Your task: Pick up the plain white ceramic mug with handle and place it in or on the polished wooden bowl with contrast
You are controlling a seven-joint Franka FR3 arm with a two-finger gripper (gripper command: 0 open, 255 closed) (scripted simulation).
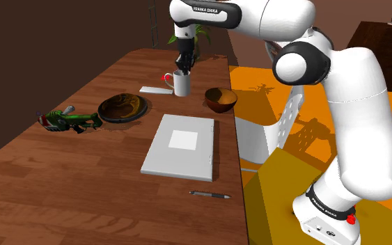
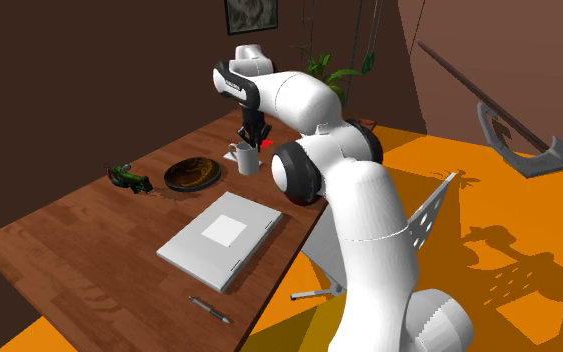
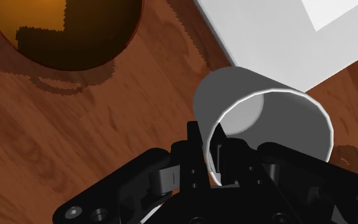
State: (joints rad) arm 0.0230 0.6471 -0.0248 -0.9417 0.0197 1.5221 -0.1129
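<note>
Pinching the white mug (image 3: 234, 89) by its wall, one finger inside & one outside, the gripper (image 3: 214, 149) is clamped on it toward the far end of the table (image 1: 62, 181), near the wooden bowl (image 3: 63, 32). Can't tell whether the mug's base is off the tabletop. To do this well, IMO: lift straight up, go slow since a rim pinch can let the mug swing, clear the bowl's rim, then centre the base over the bowl & lower before releasing. Writing: "FRANKA EMIKA" reads on the arm's upper link (image 1: 207, 10); no label visible on mug or bowl.
</note>
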